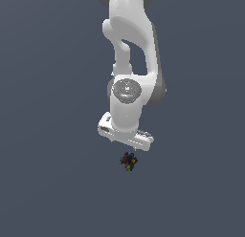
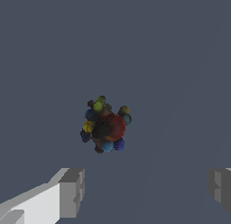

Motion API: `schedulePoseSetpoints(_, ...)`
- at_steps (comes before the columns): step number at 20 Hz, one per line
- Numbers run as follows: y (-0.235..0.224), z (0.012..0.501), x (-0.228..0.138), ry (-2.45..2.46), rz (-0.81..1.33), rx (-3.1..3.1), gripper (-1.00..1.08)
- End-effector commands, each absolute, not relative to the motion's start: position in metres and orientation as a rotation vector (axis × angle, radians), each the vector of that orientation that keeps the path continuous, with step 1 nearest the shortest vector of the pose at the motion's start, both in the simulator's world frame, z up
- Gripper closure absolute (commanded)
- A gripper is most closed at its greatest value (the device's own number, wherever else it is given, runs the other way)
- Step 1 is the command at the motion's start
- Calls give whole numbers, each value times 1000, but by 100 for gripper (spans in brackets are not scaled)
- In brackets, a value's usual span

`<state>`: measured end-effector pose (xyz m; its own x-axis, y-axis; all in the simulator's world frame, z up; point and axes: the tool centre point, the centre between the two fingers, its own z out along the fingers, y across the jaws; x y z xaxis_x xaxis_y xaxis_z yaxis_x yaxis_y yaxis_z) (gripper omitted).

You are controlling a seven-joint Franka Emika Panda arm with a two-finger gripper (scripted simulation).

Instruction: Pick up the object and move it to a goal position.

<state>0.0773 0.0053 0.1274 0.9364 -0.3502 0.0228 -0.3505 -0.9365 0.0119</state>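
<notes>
- Flat slate-grey surface everywhere, no edges or anything else on it, so I can't even tell if it's a table or a floor.
- White arm comes down from the top of the exterior view, wrist pointing straight down.
- Gripper hangs at the bottom of the arm, tilted a bit so its exterior-view left end sits higher than its right end.
- Jaws are spread wide apart with nothing between them. In the wrist view you only see the two grey fingertips, one at each lower corner, with a big gap of bare surface in between.
- Object is a tiny dark lumpy cluster with red, blue, yellow and green blobs, way smaller than the gripper.
- It sits just below the gripper in the exterior view, pretty much under it, not touching it.
- In the wrist view the object is near the centre of the picture, clear of both fingertips.
- Can't tell how high the gripper is above the object.
</notes>
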Motion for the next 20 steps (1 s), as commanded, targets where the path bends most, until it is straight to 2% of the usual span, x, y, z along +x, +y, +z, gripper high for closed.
schedulePoseSetpoints(1, 10, 117, 87, -660, 25, 3060, -92)
schedulePoseSetpoints(10, 22, 89, 107, -909, 6, 3005, -92)
schedulePoseSetpoints(20, 27, 80, 112, -983, 0, 2984, -92)
